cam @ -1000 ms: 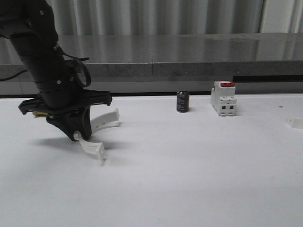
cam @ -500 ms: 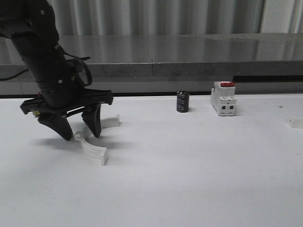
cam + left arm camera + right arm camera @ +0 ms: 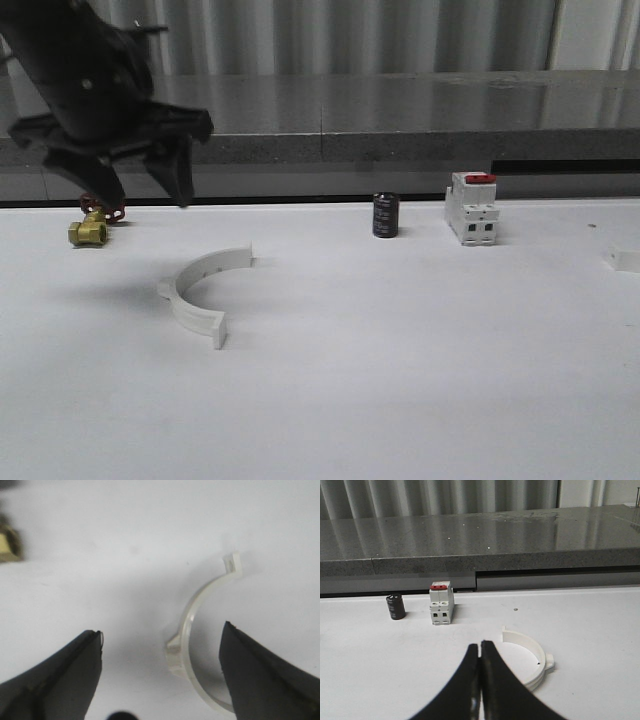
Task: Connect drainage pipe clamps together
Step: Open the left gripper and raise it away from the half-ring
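Observation:
One white half-ring drainage pipe clamp (image 3: 187,291) lies flat on the white table (image 3: 400,360) at the left. My left gripper (image 3: 147,200) hangs open well above and behind it, holding nothing. In the left wrist view the same clamp (image 3: 189,617) curves between the spread black fingers (image 3: 75,672), touching neither. A second drainage pipe clamp (image 3: 527,641) lies on the table just beyond my right gripper (image 3: 480,645). That gripper is shut with nothing between its fingers.
A brass valve (image 3: 89,232) sits left of the first clamp. A black cylinder (image 3: 386,215) and a white breaker with a red top (image 3: 472,207) stand at the back. A small white piece (image 3: 625,261) shows at the right edge. A grey ledge runs behind.
My left gripper opened, let go of the clamp half and rose up and back. The clamp half now lies flat on the table.

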Robot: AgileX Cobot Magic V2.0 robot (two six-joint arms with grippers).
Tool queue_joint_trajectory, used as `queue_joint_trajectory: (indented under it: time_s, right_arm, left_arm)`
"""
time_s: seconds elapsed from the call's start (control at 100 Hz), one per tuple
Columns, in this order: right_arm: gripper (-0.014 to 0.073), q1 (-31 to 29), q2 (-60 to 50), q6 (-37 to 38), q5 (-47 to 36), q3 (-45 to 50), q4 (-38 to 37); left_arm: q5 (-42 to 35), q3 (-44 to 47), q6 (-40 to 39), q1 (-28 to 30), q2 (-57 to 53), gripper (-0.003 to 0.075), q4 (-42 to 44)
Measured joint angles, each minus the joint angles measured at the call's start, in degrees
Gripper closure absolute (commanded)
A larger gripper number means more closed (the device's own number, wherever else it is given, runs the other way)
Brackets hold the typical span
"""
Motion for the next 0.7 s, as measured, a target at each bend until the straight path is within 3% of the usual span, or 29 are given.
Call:
queue_joint_trajectory:
  time_s: [0.18, 0.4, 0.7]
  right_arm:
    - [0.0661, 0.0, 0.0, 0.0, 0.0, 0.0, 0.0]
    - [0.0661, 0.0, 0.0, 0.0, 0.0, 0.0, 0.0]
    - [0.0661, 0.0, 0.0, 0.0, 0.0, 0.0, 0.0]
  left_arm:
    - [0.09, 3.58, 0.64, 6.96, -10.26, 0.0228, 1.55]
    - [0.09, 14.92, 1.51, 15.48, -25.19, 0.0228, 2.07]
    - [-0.98, 29.83, 1.59, 18.09, -46.49, 0.0228, 0.32]
